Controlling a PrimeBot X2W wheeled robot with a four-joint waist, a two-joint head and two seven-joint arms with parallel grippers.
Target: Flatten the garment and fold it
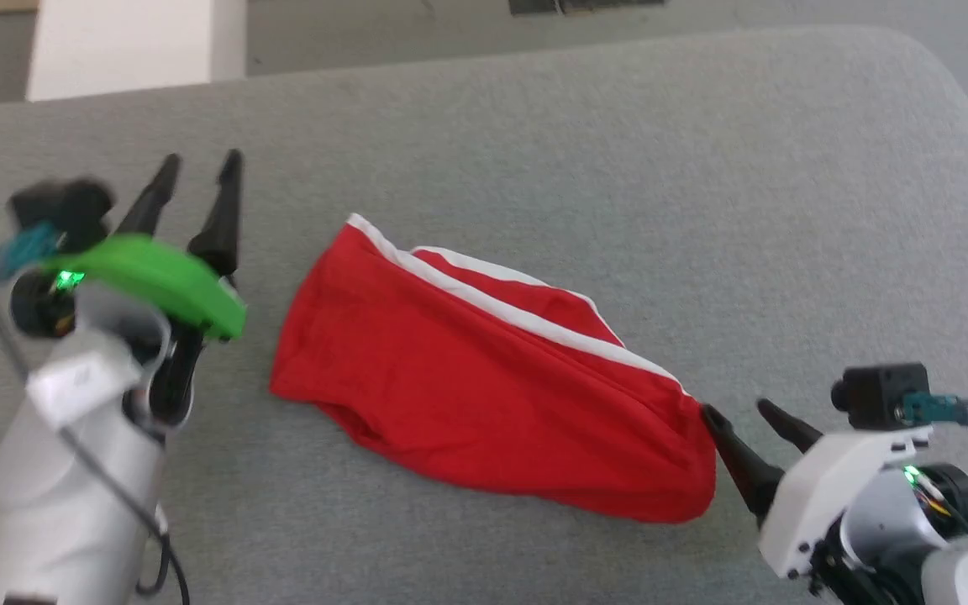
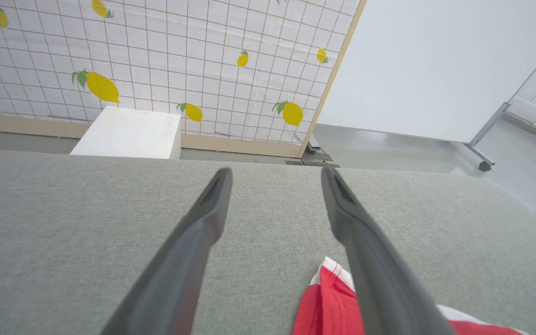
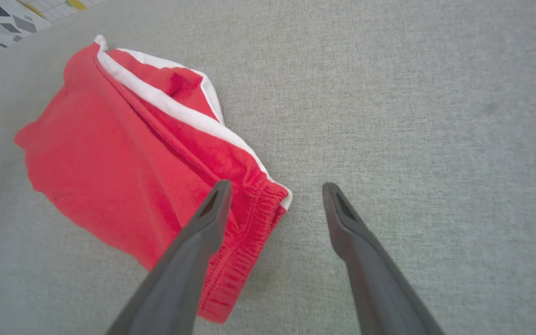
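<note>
The garment [image 1: 484,378] is a pair of bright red shorts with white trim, lying bunched and folded over on the grey cushion, in the middle of the head view. My left gripper [image 1: 198,168] stands open to the garment's left, clear of it, nothing between its fingers. In the left wrist view that left gripper [image 2: 275,174] points past a corner of the garment [image 2: 328,302]. My right gripper [image 1: 736,412] is open at the garment's right end, one finger at the elastic waistband. The right wrist view shows the right gripper [image 3: 275,188] open, its left finger over the garment [image 3: 123,163].
The grey cushion [image 1: 702,168] spreads wide around the shorts, its far edge curving down at the right. Beyond it stand a white box [image 2: 128,132], a lemon-patterned tiled wall [image 2: 179,70] and a white panel on wheels [image 2: 435,65].
</note>
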